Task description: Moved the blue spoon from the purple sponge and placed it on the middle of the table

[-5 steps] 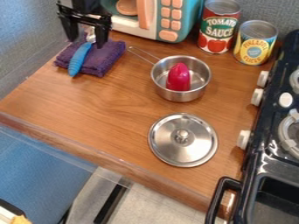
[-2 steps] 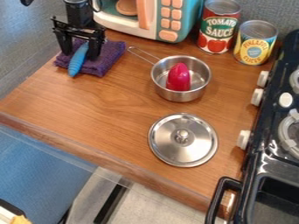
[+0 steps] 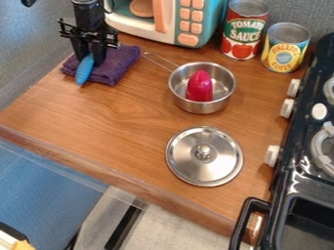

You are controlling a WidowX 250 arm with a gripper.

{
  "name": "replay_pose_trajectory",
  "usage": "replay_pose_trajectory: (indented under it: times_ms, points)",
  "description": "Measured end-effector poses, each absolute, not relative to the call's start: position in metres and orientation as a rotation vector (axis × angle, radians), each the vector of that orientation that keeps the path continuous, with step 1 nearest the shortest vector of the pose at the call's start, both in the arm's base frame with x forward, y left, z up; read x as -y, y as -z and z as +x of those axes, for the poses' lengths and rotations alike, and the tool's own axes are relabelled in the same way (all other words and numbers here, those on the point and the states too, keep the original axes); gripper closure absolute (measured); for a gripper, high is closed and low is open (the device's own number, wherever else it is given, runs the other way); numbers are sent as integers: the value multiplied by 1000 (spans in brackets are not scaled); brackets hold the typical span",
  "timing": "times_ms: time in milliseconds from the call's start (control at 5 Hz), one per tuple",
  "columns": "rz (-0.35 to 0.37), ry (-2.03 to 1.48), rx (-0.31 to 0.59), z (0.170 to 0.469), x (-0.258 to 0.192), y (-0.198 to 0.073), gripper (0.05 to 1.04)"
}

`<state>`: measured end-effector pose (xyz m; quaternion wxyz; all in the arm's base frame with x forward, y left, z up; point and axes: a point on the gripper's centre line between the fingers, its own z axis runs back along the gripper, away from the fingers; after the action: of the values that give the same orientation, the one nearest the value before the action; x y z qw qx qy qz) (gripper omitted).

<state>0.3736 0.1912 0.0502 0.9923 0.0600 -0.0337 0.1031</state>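
under the gripper (image 3: 89, 61), purple cloth (image 3: 115, 68) on wood table (image 3: 117, 122), grey wall (image 3: 29, 53) beside; fingers pinch blue spoon (image 3: 83, 74) on cloth, long axis nr lengthwise in view, handle end twd table's front edge.

Bright, even light w/ soft shadows; glints on lid (image 3: 186, 163), pot (image 3: 207, 107) & blk stove (image 3: 301, 171).

Wall (image 3: 25, 58): grey-blue, finely textured; it runs behind the desk and along its upper left side.
Desk (image 3: 117, 124): warm brown wood grain; a rounded, darker front edge.
Floor (image 3: 173, 229): pale, lightly speckled; it lies below the front edge.
Lower left: a flat blue surface (image 3: 39, 188), its kind unclear.
Light: soft and even; a dull sheen on the wood.
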Motion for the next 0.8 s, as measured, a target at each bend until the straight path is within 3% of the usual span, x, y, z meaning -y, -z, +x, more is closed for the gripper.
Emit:
replay_pose_trajectory:
  times_ms: [400,800]
  points:
    - [116,-187,127,357,-151,-95,719]
    - [63,-102,-2,321,-92,-48,719]
